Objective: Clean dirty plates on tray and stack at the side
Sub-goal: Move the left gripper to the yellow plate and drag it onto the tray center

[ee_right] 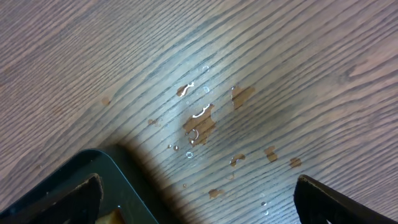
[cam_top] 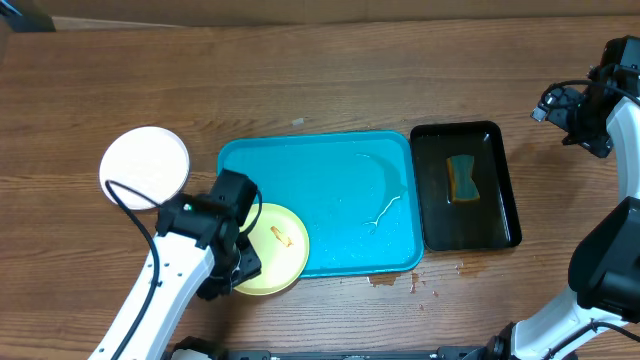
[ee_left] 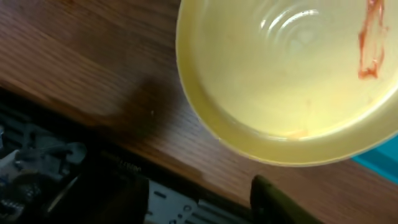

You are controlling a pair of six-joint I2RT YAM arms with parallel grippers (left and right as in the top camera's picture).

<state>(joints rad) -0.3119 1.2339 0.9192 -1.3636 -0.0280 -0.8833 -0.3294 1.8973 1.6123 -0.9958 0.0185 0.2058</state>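
Overhead, the smeared pale yellow plate (cam_top: 280,245) overhangs the turquoise tray (cam_top: 320,170) at its near-left corner, likely so its rim can be reached. The left hand (cam_top: 238,262) hovers at that rim, fingers spread, gripping nothing. The right hand (ee_right: 199,199), wide open and empty, is parked over the bench (cam_top: 300,70) beyond the black tray (cam_top: 500,215) holding the sponge (cam_top: 461,178); a white plate (cam_top: 145,162) lies aside, probably starting the stack.

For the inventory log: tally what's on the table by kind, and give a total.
Plates: 2 visible, white plate and yellow plate
Trays: 2, turquoise tray and black tray
Sponges: 1, sponge
Total: 5
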